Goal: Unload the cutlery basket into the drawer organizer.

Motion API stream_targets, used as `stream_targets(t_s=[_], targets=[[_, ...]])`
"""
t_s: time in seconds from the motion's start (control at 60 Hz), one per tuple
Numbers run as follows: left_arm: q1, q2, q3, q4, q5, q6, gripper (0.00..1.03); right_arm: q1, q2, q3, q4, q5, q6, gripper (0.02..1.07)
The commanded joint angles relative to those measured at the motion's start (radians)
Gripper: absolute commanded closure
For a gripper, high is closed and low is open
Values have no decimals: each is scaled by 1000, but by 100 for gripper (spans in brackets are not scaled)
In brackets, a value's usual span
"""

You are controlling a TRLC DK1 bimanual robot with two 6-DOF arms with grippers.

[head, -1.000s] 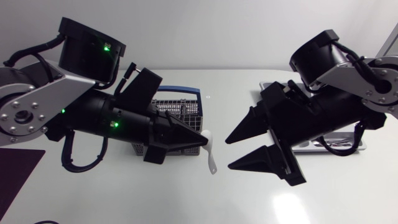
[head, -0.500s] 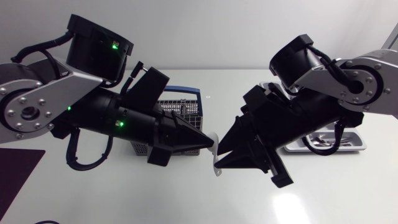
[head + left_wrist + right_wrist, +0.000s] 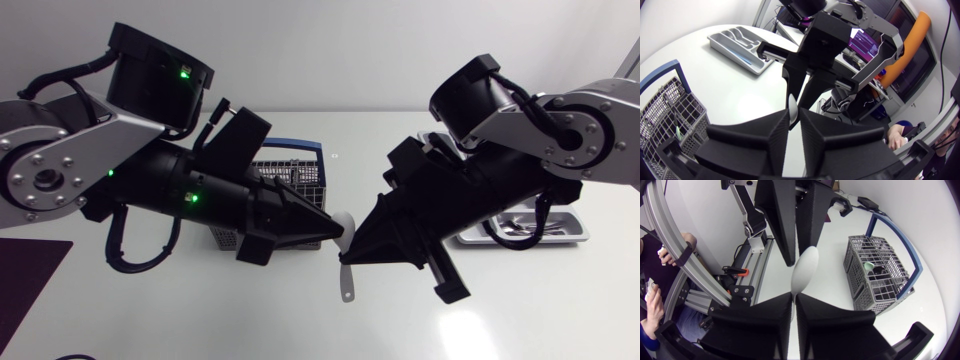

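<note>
Basically, the white table point(image 3: 520, 310) fills the head view, with bare top showing along the near edge and between basket and organizer. The left arm point(image 3: 150, 190) comes in from the left edge and the right arm point(image 3: 520, 165) from the right, tips meeting mid-table. The wire cutlery basket point(image 3: 300, 170), with a blue handle, sits behind the left arm toward the far edge. The grey drawer organizer point(image 3: 578, 235) lies on the right side, partly under the right arm, with cutlery in it. The left gripper point(image 3: 335, 232) is narrow, pinched on the bowl end of the white spoon point(image 3: 347, 280). The right gripper point(image 3: 352, 250) is narrow too, clamped on the same spoon just beside it, with the handle sticking out below both. A small pale green item point(image 3: 867, 266) sits in a basket cell.
</note>
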Motion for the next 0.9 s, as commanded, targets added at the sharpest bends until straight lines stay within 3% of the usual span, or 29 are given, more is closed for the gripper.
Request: stream_targets(t_s=[0.0,0.017,0.067,0.117,0.267,0.317,0.433,0.683,0.883], targets=[[12,-4,44,-6,15,18,47,3,9,1,-8,2,29,102],[16,-4,54,-9,15,17,31,1,9,0,-8,5,33,101],[32,-4,67,-18,13,15,10,1,9,-6,-8,7,33,102],[55,-4,83,-16,13,6,5,1,12,-19,-9,18,32,101],[134,1,115,2,-26,-43,5,-11,13,-62,-6,62,24,101],[165,6,133,4,-102,-60,5,-28,15,-78,-6,91,13,101],[206,15,160,-24,-186,-60,5,-78,12,-98,-8,145,-8,101],[102,29,120,-101,-645,48,5,-354,4,-106,-55,284,-206,101],[68,58,106,-124,-764,49,5,-631,29,-58,-88,344,-405,101]])
